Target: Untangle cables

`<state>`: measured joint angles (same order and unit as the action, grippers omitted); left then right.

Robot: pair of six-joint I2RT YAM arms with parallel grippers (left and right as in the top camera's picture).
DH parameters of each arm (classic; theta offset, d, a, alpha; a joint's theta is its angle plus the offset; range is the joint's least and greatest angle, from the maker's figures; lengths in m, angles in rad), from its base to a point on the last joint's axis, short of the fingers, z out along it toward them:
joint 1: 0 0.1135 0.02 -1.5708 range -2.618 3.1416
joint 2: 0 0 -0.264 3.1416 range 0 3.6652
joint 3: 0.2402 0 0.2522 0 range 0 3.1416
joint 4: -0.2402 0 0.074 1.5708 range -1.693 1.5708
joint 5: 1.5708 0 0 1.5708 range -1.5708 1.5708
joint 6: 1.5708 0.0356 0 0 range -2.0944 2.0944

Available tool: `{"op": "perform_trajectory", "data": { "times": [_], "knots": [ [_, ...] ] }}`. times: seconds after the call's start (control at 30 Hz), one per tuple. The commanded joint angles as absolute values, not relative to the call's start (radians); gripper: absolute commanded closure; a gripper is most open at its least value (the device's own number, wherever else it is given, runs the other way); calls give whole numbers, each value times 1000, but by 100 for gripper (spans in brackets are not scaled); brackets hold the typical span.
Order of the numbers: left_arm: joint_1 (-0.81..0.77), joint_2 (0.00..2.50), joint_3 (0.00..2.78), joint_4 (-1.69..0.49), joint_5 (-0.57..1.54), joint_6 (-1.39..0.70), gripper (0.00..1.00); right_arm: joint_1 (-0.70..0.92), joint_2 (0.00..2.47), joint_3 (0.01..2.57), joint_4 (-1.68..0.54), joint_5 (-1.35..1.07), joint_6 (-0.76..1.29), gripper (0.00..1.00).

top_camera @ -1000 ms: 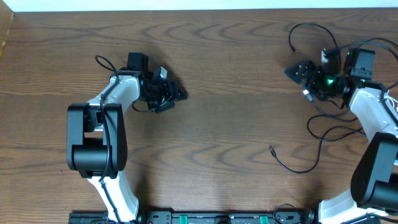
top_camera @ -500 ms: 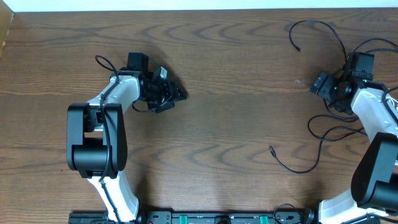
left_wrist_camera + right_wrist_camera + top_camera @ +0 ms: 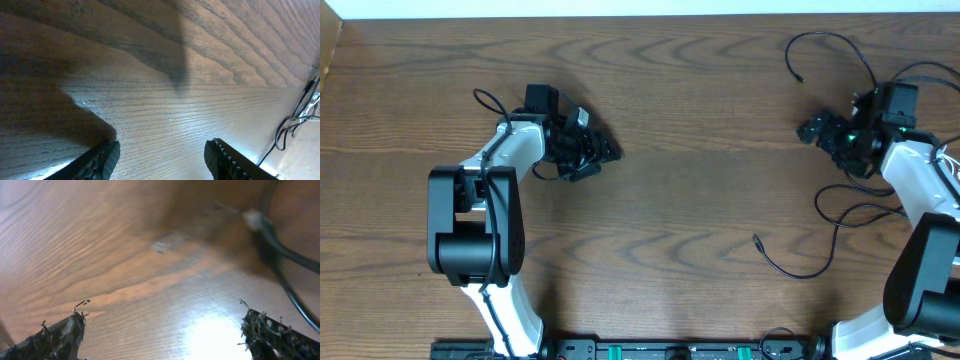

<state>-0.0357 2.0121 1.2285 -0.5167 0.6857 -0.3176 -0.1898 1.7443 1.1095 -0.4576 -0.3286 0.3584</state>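
One thin black cable [image 3: 830, 37] arcs across the far right of the table, its plug end lying free to the left. A second black cable [image 3: 790, 272] curls at the lower right with its plug end toward the middle, and its loops [image 3: 860, 210] run under my right arm. My right gripper [image 3: 807, 130] is open and empty just below the arc. In the right wrist view its jaws [image 3: 162, 315] straddle bare wood, and a black cable [image 3: 272, 255] runs past at upper right. My left gripper [image 3: 610, 152] [image 3: 162, 147] is open and empty, far from the cables.
The wooden table [image 3: 700, 150] fills the view, with a pale wall edge along the back. In the left wrist view, black and whitish cords [image 3: 300, 112] lie far off at the right edge. Thick black arm cables run along both arms.
My right gripper pulled back to the right, then swung left again. The left arm has not moved.
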Motion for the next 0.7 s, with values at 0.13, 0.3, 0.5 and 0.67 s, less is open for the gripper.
{"op": "perform_trajectory", "data": {
  "times": [0.13,0.3,0.5,0.67],
  "knots": [
    [-29,2082,1182,-511,511,-316,28,-143,1752,1108,-448,-368,-134,1],
    [-29,2082,1182,-511,511,-316,20,-142,1753,1108,-438,-369,-143,1],
    [-29,2082,1182,-511,511,-316,12,-134,1753,1065,-375,-369,-144,1],
    [-29,2082,1182,-511,511,-316,0,-107,1753,957,-218,-369,-144,1]
  ]
}}
